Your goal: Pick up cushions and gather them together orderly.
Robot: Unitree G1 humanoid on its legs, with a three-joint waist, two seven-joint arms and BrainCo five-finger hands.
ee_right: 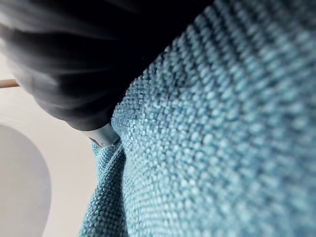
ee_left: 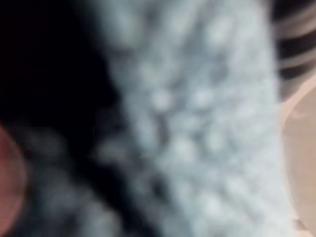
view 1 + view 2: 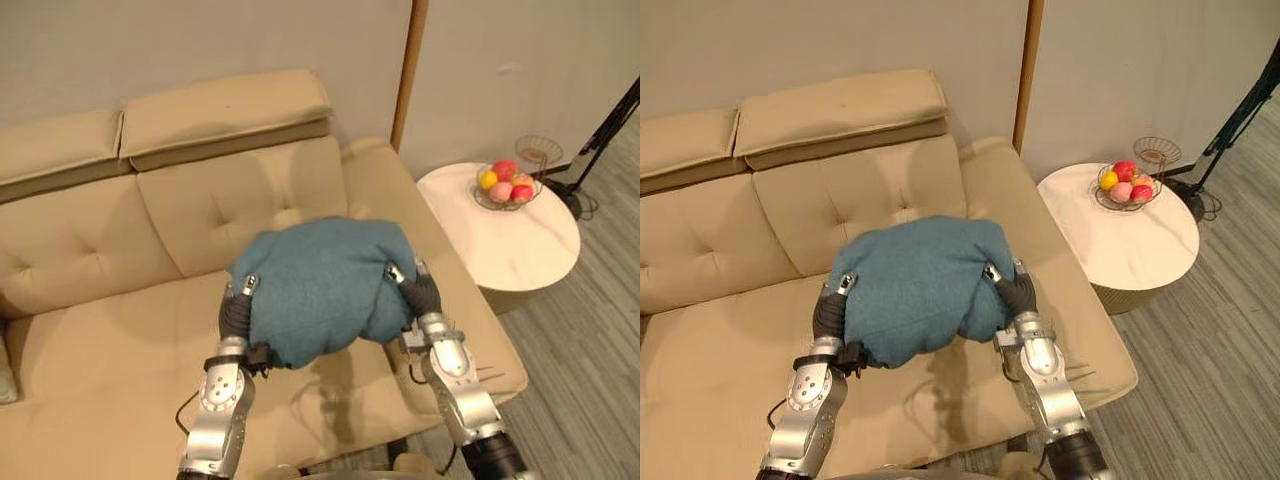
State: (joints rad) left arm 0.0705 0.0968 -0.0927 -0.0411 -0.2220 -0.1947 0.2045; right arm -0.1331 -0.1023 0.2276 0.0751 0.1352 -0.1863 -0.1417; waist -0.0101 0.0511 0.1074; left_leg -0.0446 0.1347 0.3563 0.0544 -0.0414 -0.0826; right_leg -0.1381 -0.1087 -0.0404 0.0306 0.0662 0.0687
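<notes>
Two hands, left hand and right hand, press the sides of a puffy blue knitted cushion above the seat of the tan sofa; they are gripping it. Much bare seat lies to the left, while the sofa's edge and a round white worktop are near on the right. The right wrist view shows the cushion's weave up close.
</notes>
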